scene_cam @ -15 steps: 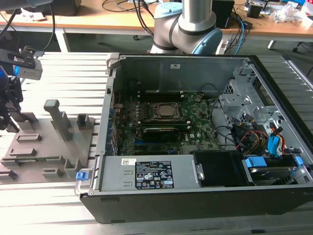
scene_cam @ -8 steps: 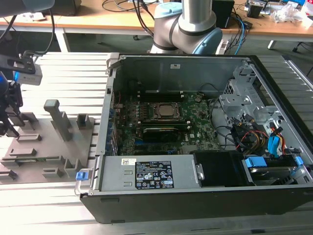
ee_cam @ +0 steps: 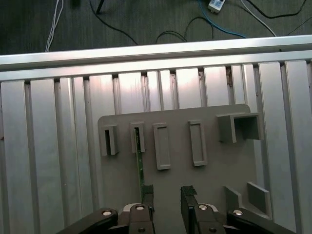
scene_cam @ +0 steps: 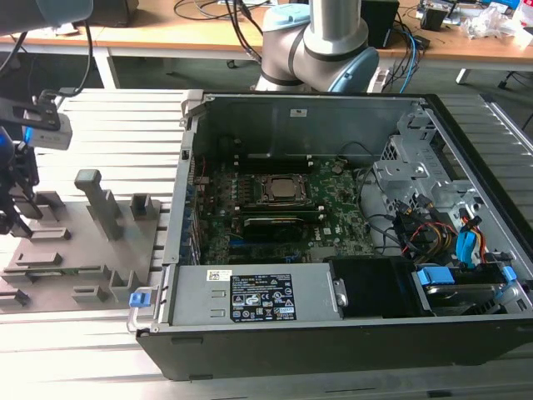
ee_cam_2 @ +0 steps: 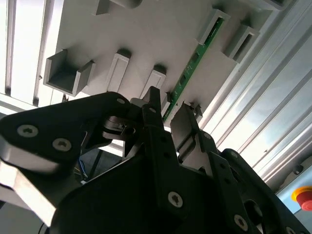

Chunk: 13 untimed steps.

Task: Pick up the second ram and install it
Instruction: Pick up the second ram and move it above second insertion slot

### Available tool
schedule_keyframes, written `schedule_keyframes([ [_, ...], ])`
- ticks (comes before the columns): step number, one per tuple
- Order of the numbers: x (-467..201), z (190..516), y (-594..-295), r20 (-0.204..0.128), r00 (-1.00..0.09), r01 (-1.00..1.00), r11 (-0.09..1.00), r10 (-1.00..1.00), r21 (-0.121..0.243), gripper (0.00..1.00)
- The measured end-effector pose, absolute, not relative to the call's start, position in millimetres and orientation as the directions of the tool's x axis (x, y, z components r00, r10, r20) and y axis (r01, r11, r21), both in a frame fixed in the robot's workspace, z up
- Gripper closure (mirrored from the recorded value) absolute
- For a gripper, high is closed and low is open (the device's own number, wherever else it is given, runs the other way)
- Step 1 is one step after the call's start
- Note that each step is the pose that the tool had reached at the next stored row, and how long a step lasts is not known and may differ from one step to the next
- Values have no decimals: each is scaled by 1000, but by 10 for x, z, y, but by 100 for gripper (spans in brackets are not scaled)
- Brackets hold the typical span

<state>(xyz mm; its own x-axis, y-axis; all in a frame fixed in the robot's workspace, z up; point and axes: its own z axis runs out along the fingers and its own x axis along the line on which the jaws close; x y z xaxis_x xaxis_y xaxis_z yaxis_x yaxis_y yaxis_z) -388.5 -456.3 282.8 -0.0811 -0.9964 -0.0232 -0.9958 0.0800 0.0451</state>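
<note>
Looking at the exterior view, I see an open computer case (scene_cam: pixel 333 333) lying on a slatted metal table (scene_cam: pixel 108 133), its green motherboard (scene_cam: pixel 333 196) exposed. At the exterior view's left, a grey holder plate (scene_cam: pixel 83 258) lies on the table. The pincer (scene_cam: pixel 17 208) hangs over the plate's far end, well apart from the case.

In the second wrist view, the pincer (ee_cam_2: pixel 170 111) has its two dark fingers (ee_cam_2: pixel 155 102) apart, with a gap between them. The second ram (ee_cam_2: pixel 195 61), a thin green stick, stands on its edge in a slot of the grey plate (ee_cam_2: pixel 146 39). Its near end reaches the fingertips, close beside one finger; I cannot tell whether they touch.

In the first wrist view, the second ram (ee_cam: pixel 139 156) runs as a narrow green line from one slot block to one fingertip of the pincer (ee_cam: pixel 167 195). Bare plate (ee_cam: pixel 209 180) shows between the fingers.
</note>
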Motion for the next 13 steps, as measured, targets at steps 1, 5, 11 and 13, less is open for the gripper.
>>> schedule_keyframes([
  [1,-3885,2825,-4563,-23,-81,-996,80,-996,45,64],
  [5,-3885,2800,-4566,-23,-81,-996,80,-996,45,64],
  [11,-3885,2762,-4566,-23,-81,-996,80,-996,45,64],
  [13,-3885,2744,-4566,-23,-81,-996,80,-996,45,64],
])
